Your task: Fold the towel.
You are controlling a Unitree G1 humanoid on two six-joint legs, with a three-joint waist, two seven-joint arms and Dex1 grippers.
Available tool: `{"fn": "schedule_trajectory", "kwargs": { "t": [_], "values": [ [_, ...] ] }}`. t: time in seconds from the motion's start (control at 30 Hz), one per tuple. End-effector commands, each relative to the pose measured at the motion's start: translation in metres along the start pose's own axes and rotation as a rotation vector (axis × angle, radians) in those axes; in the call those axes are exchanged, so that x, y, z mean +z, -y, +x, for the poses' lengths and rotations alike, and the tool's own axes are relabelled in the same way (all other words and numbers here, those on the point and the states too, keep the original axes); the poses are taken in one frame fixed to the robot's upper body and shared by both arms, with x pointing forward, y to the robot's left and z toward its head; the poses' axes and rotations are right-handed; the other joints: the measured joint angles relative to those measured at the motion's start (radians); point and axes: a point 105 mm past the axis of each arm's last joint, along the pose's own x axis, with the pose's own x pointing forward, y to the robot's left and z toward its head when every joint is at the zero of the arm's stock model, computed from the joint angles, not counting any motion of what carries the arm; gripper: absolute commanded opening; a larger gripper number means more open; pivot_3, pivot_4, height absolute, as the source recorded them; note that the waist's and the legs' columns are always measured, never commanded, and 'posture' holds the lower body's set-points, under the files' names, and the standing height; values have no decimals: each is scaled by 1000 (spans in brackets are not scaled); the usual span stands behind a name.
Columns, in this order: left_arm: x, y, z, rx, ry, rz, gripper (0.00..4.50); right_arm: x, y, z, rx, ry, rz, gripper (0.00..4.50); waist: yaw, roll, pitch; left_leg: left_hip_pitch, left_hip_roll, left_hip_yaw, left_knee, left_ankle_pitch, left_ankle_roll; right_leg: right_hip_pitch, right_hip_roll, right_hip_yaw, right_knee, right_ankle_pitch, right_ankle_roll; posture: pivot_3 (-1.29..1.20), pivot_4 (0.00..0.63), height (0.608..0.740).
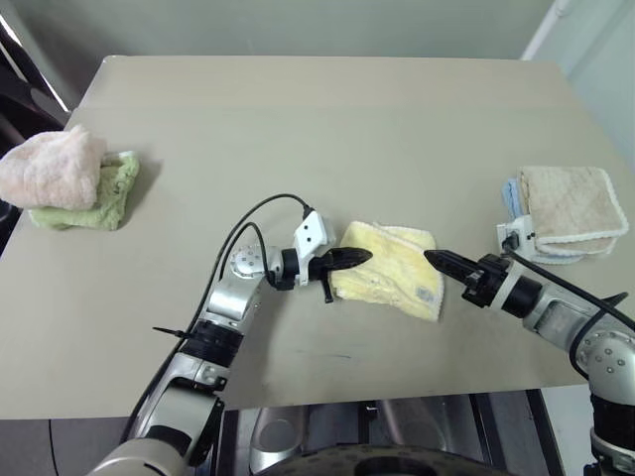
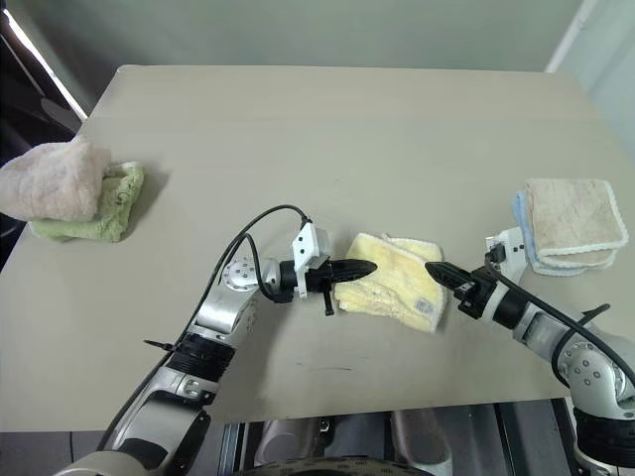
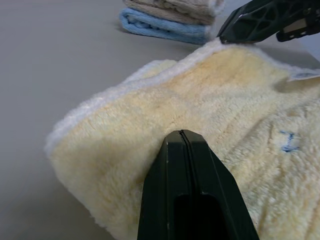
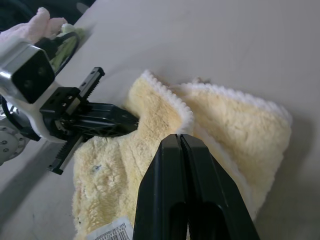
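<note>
We see the yellow towel [image 1: 389, 268] lying folded on the worktop [image 1: 327, 129], near the front edge and a bit to the right of the middle. It looks fluffy, with a whitish hem along its edges and a small white tag [image 1: 428, 294] near its front right corner. The left tool [image 1: 359, 257] lies almost flat and points to the right. Its two black fingers are pressed tight together, with nothing between them, and their tip rests on the left edge of the towel. The right tool [image 1: 433, 257] points to the left toward the towel's right edge. Its fingers are pressed together too, and they pinch the edge of the towel. The towel sits between the two tools. Far off at the left side of the worktop, a pink towel [image 1: 55, 167] lies on top of a green towel [image 1: 104, 198]. At the right side there is a stack with a beige towel [image 1: 571, 203] on top of a blue towel [image 1: 511, 196].
</note>
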Motion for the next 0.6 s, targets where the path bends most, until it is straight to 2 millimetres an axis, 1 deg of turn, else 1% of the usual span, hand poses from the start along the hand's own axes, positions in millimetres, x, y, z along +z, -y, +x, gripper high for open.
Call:
{"fn": "schedule_trajectory", "kwargs": {
  "t": [0.03, 0.13, 0.27, 0.33, 0.4, 0.47, 0.6],
  "values": [
    [12, -5, -1, 24, 38, 32, 0, 16, -1, 2, 13, 36, -72, 47, -1, 0, 0, 0, 0, 0, 0, 0, 0, 0, 0, 0, 0, 0, 0, 0, 150, 703],
    [16, -6, -1, 29, 56, 20, 0, 19, 5, 5, -4, 33, -99, 47, -1, 0, 0, 0, 0, 0, 0, 0, 0, 0, 0, 0, 1, 0, 0, 0, 150, 703],
    [20, -2, -2, 21, 75, 3, 0, 25, 21, 9, -59, 49, -126, 47, -1, 0, 0, 0, 0, 0, 1, 1, 0, 0, 0, 0, 1, 1, 0, 0, 150, 703],
    [21, -1, -2, 21, 77, 3, 0, 25, 28, 14, -75, 44, -142, 47, -1, 0, 0, 0, 0, 0, 1, 1, 0, -1, 0, 0, 1, 5, -7, 0, 150, 703],
    [23, 1, -2, 22, 82, 1, 0, 23, 32, 17, -83, 27, -159, 47, -2, 0, 0, 0, 0, 0, 1, 1, 0, -1, 0, 0, 1, 6, -8, 0, 150, 703],
    [24, 1, -2, 25, 83, 11, 0, 20, 35, 19, -92, 7, -185, 47, -1, 0, 0, 0, 0, 0, 1, 1, 0, -1, 0, 0, 1, 10, -1, 0, 150, 703],
    [26, 0, -3, 27, 83, 13, 0, 10, 37, 22, -88, -33, -192, 47, -1, 0, 0, 0, 0, 1, 0, 1, 0, -1, 0, 0, 1, 10, -1, 0, 150, 703]
  ]
}}
